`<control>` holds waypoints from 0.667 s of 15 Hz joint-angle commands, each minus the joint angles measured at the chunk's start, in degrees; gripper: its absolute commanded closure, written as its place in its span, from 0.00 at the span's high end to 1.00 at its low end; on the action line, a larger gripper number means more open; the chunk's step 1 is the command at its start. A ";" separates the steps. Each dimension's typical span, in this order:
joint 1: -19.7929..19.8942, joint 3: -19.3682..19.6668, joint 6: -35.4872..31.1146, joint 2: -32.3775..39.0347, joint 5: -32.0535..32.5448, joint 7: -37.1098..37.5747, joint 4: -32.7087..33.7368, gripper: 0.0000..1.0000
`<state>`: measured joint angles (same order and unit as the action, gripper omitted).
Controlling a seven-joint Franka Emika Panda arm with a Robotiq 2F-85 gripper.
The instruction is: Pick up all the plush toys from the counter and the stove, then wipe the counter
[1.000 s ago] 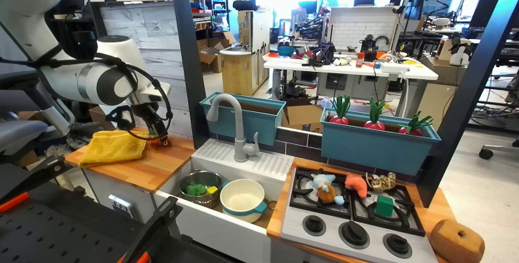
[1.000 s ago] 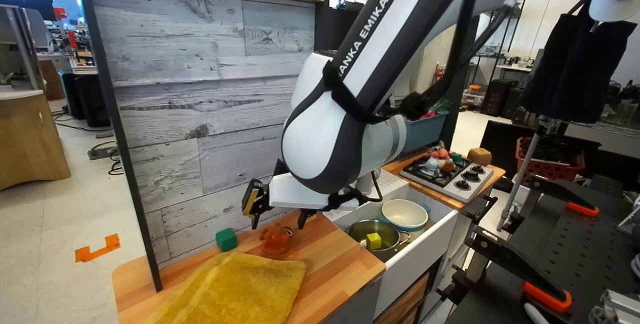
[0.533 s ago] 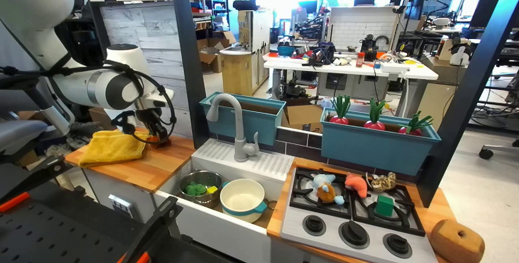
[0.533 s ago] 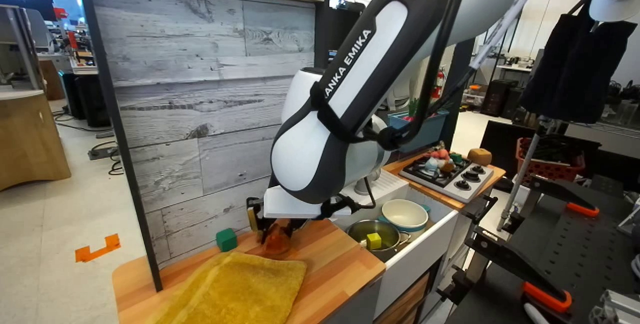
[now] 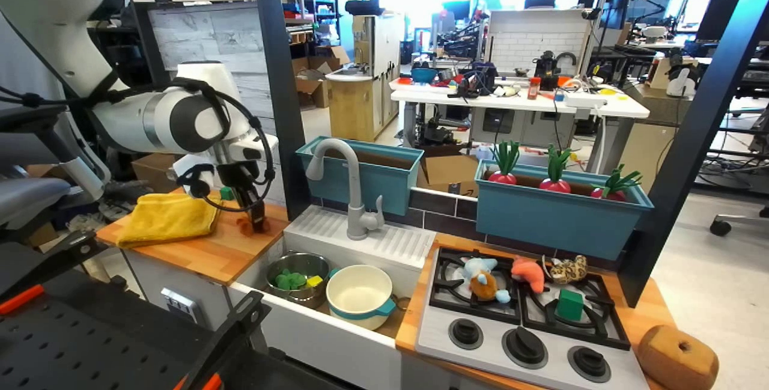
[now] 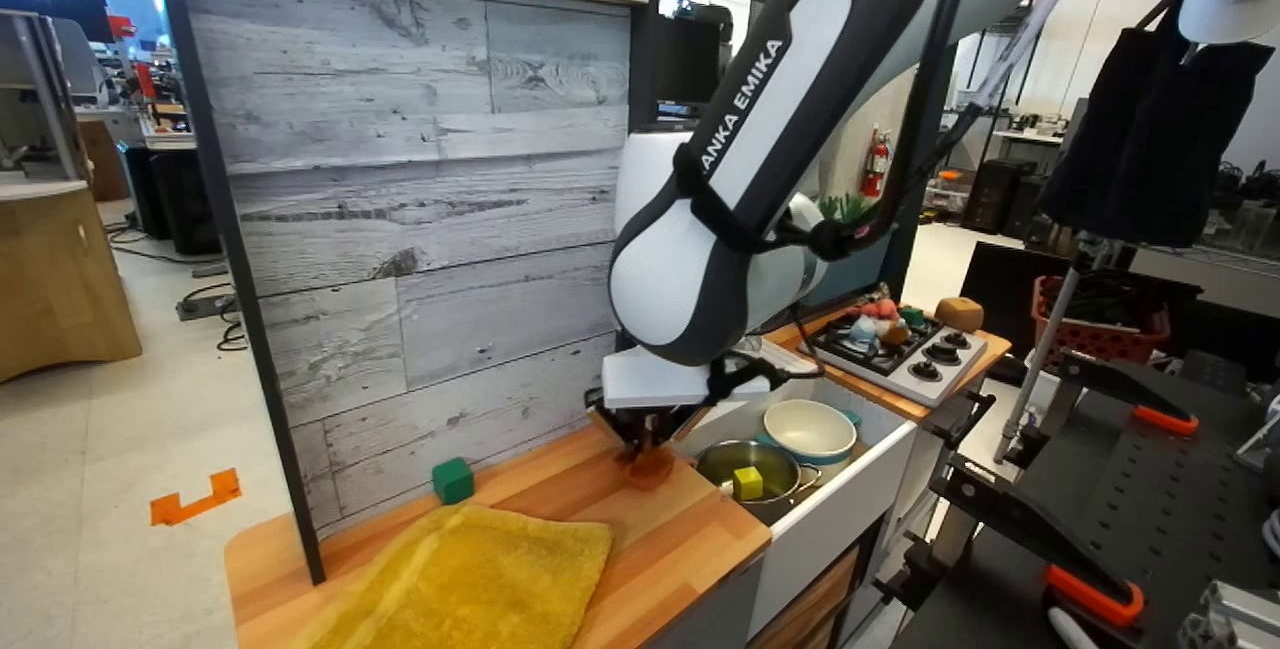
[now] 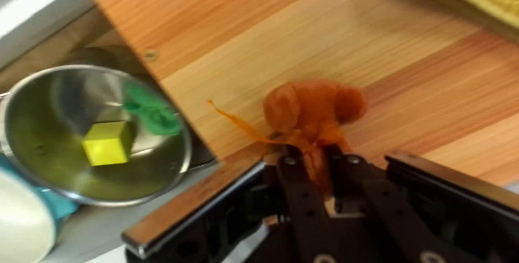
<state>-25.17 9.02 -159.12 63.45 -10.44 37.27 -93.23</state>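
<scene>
The tool stood wide a second ago, and now its jaws have snapped in tight on the orange toy! And they're travelling: in an exterior view both have swung toward 3 o'clock, away from the cloth, arm going with them, up near the steel pot, at its 9 o'clock. Lifted, or dragging on the counter? Too blurred to tell. And in an exterior view the green block, hidden half a second back, pops out at the toy's 11 o'clock!

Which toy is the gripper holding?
The orange plush toy over the counter: the gripper pinches it. The blue toy, coral toy and spotted toy lie on the stove.
</scene>
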 commanded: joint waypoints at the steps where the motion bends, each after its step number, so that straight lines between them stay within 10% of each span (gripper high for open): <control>1: -2.97 7.31 0.13 -7.32 2.67 5.01 -11.15 0.04; 4: -2.19 8.61 -1.69 -8.21 4.06 6.50 -13.28 0.07; 5: -2.06 8.34 -3.00 -8.60 4.14 6.25 -14.00 0.40; 10: -4.85 8.47 -3.57 -11.46 5.45 6.11 -17.56 0.70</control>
<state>-27.67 17.00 -161.70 55.81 -7.09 41.96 -106.51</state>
